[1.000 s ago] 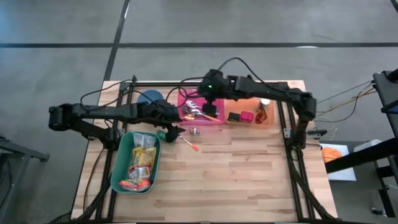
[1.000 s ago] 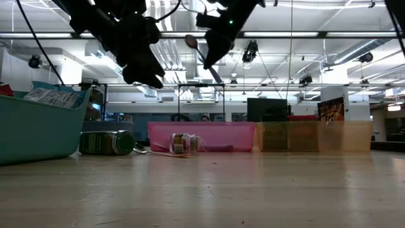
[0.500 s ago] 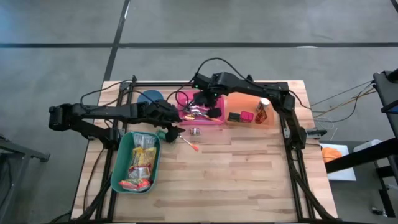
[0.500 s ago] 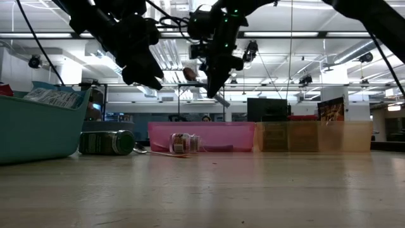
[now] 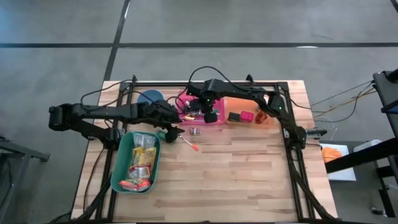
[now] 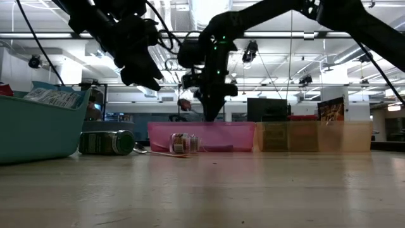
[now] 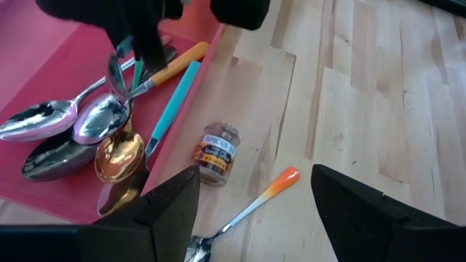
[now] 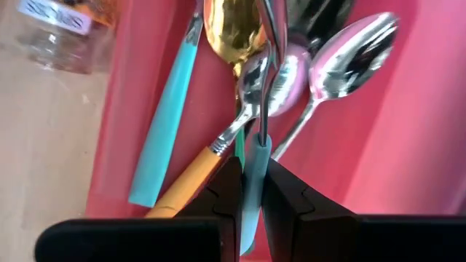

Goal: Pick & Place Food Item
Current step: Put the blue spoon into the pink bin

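The right gripper [image 8: 249, 185] is lowered into the shallow pink plastic tray [image 5: 219, 121] at the far side of the wooden slat table [image 5: 249, 180]. Its fingers are closed on the pale teal handle of a spoon [image 8: 254, 171], whose bowl is tilted up above the loose cutlery already lying there — a gold spoon [image 8: 231, 33], several steel spoons [image 8: 349, 47] and an orange-handled utensil [image 8: 191, 178]. The step in hand reads as a placement: the held spoon is at or just above the heap, not yet let go.

The left gripper [image 7: 251, 200] hangs above the table just in front of the pink tray, its fingers apart and holding nothing. Below it lie a small glass spice jar with a printed label [image 7: 216, 151], on its side and just beside the tray's front wall, and a steel spoon with an orange-tipped handle [image 7: 251, 205] near the jar. A green can [image 6: 106, 142] lies on its side close to the teal oval bin [image 5: 119, 168], which holds packaged snacks [image 5: 142, 163].

Next move, as judged:
- Right arm — part the fingers so the spoon settles in the tray, then lift straight up, clear of the other handles.
- Left arm — descend on the jar or the orange-tipped spoon; the jar is round and may roll, so the fingers should straddle its width.
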Action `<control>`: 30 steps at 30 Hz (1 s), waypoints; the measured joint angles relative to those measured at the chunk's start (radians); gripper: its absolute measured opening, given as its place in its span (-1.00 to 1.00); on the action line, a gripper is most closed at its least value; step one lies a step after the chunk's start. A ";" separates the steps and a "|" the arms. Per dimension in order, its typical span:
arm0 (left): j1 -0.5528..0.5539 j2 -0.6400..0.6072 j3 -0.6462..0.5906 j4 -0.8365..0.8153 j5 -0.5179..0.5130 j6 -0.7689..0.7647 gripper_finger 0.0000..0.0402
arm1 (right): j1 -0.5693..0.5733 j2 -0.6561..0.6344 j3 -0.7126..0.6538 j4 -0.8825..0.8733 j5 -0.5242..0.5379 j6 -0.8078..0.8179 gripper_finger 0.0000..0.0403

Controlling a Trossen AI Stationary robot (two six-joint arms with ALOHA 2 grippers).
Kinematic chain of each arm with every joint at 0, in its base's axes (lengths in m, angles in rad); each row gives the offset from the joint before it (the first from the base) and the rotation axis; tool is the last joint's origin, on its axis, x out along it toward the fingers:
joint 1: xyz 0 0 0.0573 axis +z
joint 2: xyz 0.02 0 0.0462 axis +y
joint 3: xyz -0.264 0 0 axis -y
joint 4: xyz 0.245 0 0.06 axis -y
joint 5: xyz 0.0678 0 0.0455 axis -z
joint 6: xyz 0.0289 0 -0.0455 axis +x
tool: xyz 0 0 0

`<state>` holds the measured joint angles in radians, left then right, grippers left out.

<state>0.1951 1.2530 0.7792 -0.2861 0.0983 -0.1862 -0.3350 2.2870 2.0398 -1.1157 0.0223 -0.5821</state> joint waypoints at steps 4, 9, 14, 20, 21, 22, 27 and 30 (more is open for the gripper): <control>0.000 0.000 0.000 -0.008 0.000 0.000 0.33 | -0.004 0.037 0.002 0.000 0.000 0.008 -0.88; 0.000 0.000 0.000 -0.007 0.000 0.001 0.32 | -0.007 0.061 0.002 0.000 0.002 0.011 -0.88; 0.000 0.000 0.000 -0.007 0.000 0.003 0.32 | -0.007 0.068 0.002 -0.003 0.002 0.038 -0.88; 0.000 0.000 0.000 -0.006 0.000 0.003 0.33 | -0.006 0.071 0.002 -0.004 -0.001 0.082 -0.88; 0.000 0.000 0.000 -0.006 0.000 0.003 0.32 | -0.006 0.071 0.002 -0.005 -0.002 0.083 -0.88; 0.000 0.000 0.000 -0.006 0.000 0.003 0.33 | -0.006 0.071 0.002 -0.007 -0.004 0.084 -0.88; 0.000 0.000 0.000 -0.006 0.000 0.003 0.33 | -0.006 0.071 -0.001 -0.006 -0.008 0.084 -0.88; 0.000 0.000 0.000 -0.006 0.000 0.003 0.33 | -0.006 0.071 -0.007 -0.006 -0.028 0.082 -0.88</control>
<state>0.1954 1.2530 0.7792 -0.2921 0.0982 -0.1832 -0.3412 2.3577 2.0330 -1.1220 -0.0053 -0.4998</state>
